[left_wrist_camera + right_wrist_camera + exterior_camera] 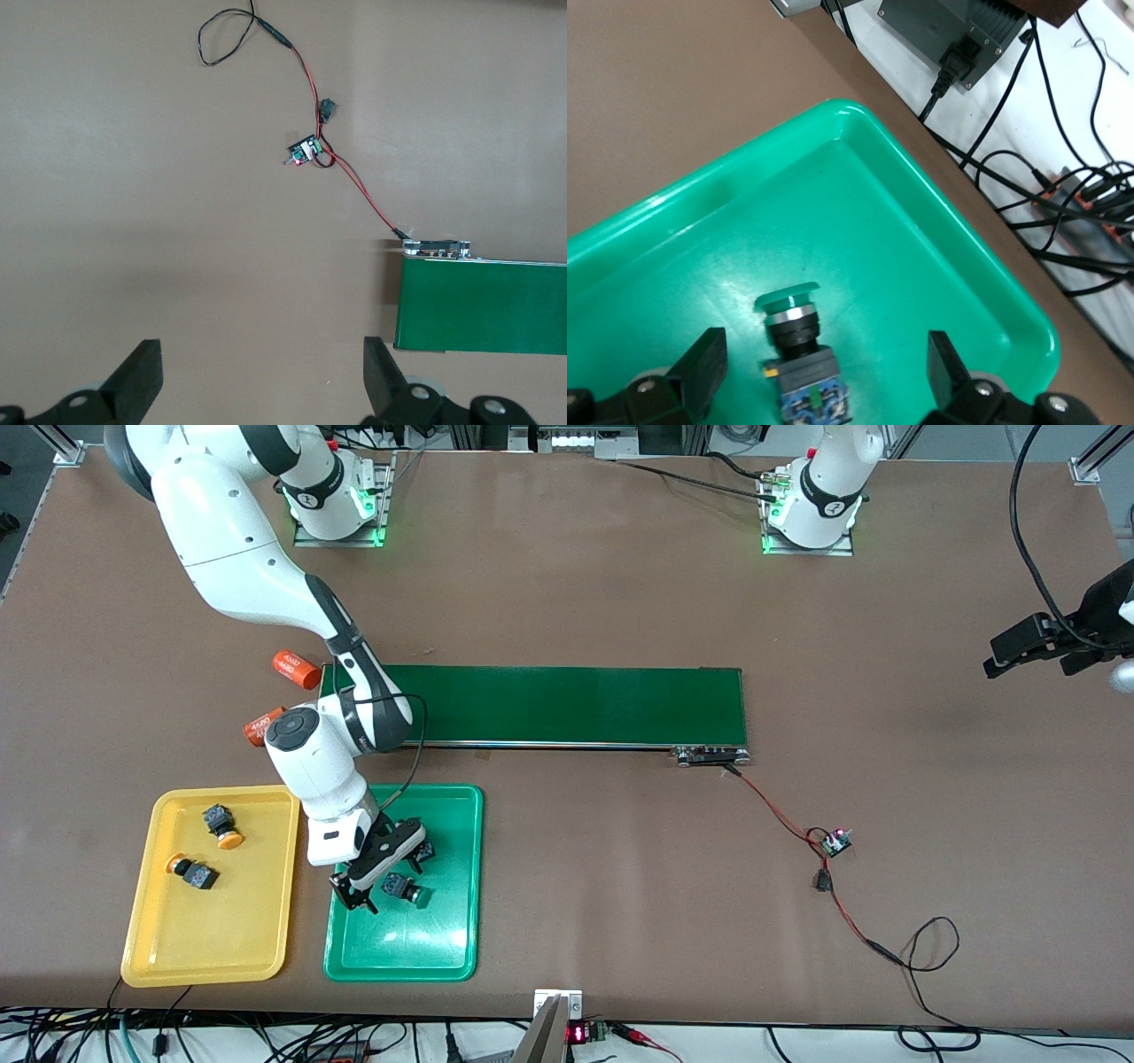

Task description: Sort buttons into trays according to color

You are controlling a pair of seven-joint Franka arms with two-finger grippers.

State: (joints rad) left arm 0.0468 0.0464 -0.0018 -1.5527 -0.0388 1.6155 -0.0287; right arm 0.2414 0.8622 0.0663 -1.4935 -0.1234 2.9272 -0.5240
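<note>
Lying in the green tray (pixel 461 797) between the right gripper's (pixel 824 372) spread, empty fingers, the green button (pixel 799 350) looks light, rigid and top-heavy, best pinched across its blocky body, while the left gripper (pixel 262 376) waits open above bare table.

Conveyor belt (pixel 567 704), orange cylinders (pixel 296 670)

Two orange-capped buttons (pixel 205 855) lie in the yellow tray (pixel 213 948), two green-capped buttons (pixel 404 890) in the green tray (pixel 416 952).

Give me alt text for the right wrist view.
A green button lies on its side in the green tray, between the open fingers of the right gripper just above it. Cables run along the table edge past the tray.
</note>
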